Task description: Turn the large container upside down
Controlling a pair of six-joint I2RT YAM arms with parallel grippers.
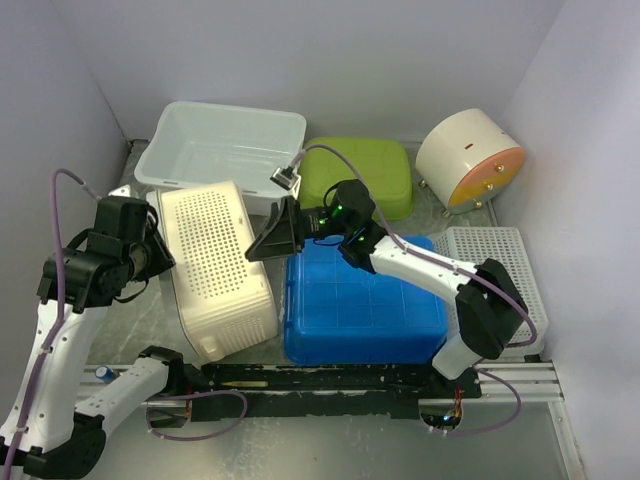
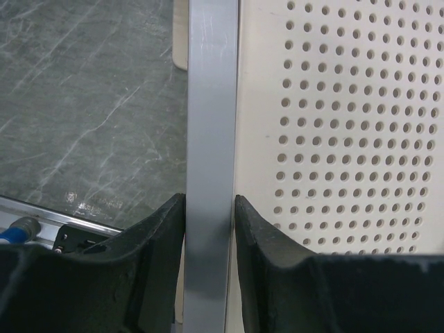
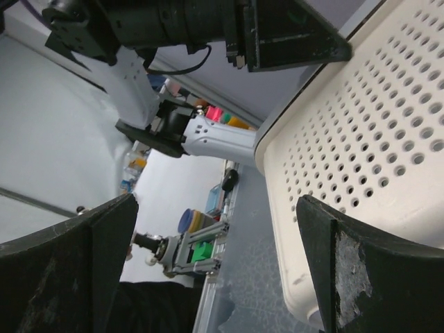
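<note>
The large container is a cream perforated basket [image 1: 215, 265] at the left-centre of the table, with a perforated face turned up toward the top camera. My left gripper [image 1: 165, 255] is at its left edge. In the left wrist view the gripper [image 2: 209, 229] is shut on the basket's grey-looking rim strip [image 2: 208, 125], with the perforated wall [image 2: 347, 125] to its right. My right gripper [image 1: 270, 238] is open at the middle of the basket's right side. In the right wrist view the gripper [image 3: 216, 208] holds nothing, and the basket's wall [image 3: 374, 139] lies by its right finger.
A clear white tub [image 1: 225, 145] stands behind the basket. A blue bin [image 1: 360, 305] lies bottom-up right beside it. A green bin [image 1: 365, 170], a round cream and orange object [image 1: 468, 155] and a white perforated tray [image 1: 500, 270] are to the right. An aluminium rail [image 1: 350, 378] runs along the front.
</note>
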